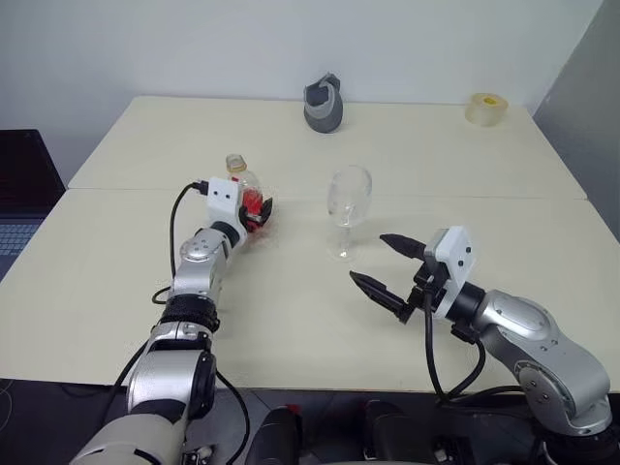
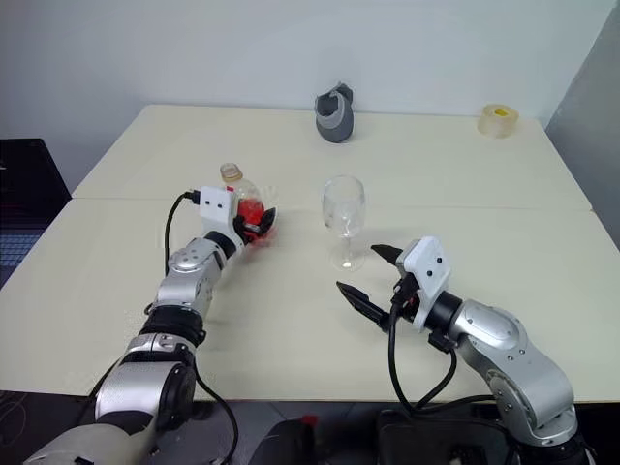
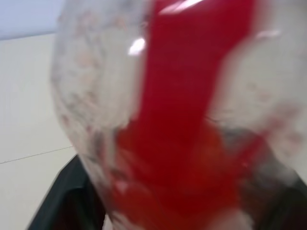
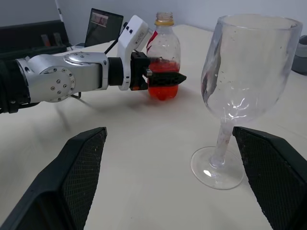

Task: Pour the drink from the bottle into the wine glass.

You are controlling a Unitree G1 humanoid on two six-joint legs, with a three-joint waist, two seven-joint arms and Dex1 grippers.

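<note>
Your left tool (image 4: pixel 160 79) has its two black fingers either side of the lower belly of the bottle (image 4: pixel 164 57), level with the drink (image 4: pixel 163 86), but you cannot tell whether they are clamped on it or just flanking it. The bottle stands upright on the counter (image 1: pixel 291 320), left of the wine glass (image 1: pixel 348 199) and apart from it. Judge it light, thin-walled and likely to dent, so take it low on the round body and squeeze gently. The glass is empty, top-heavy on a thin stem and breakable. Right of the glass, your right tool (image 1: pixel 386 263) hangs released, jaws spread wide, near it without touching
</note>
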